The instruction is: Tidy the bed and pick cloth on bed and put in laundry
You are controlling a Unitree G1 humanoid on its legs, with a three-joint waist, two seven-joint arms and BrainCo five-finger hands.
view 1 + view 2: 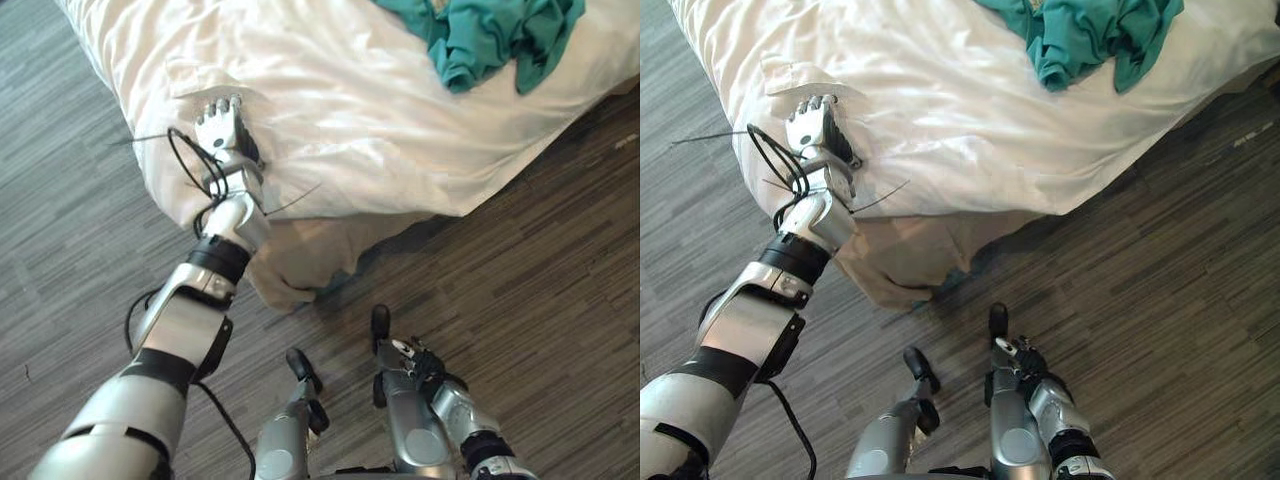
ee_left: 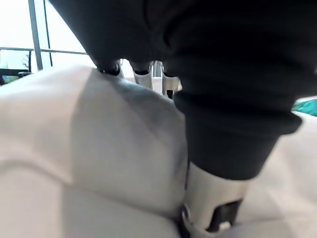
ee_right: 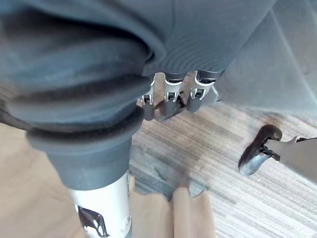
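Observation:
A crumpled teal cloth point(image 1: 490, 30) lies on the white duvet point(image 1: 380, 110) at the far right of the bed, well away from both hands. My left hand point(image 1: 222, 125) rests on the duvet near the bed's near corner, its fingers point(image 2: 141, 74) and thumb pinching a raised fold. In the left wrist view the fold point(image 2: 114, 144) bulges between fingers and thumb point(image 2: 213, 198), and a sliver of the teal cloth point(image 2: 309, 106) shows far off. My right hand point(image 1: 415, 360) hangs low over the floor, fingers point(image 3: 168, 96) relaxed and empty.
A beige sheet point(image 1: 300, 260) hangs from under the duvet at the bed's corner down to the grey wood floor point(image 1: 540, 280). A small flap point(image 1: 195, 75) in the duvet lies just beyond my left hand. The floor runs along the bed's left and near sides.

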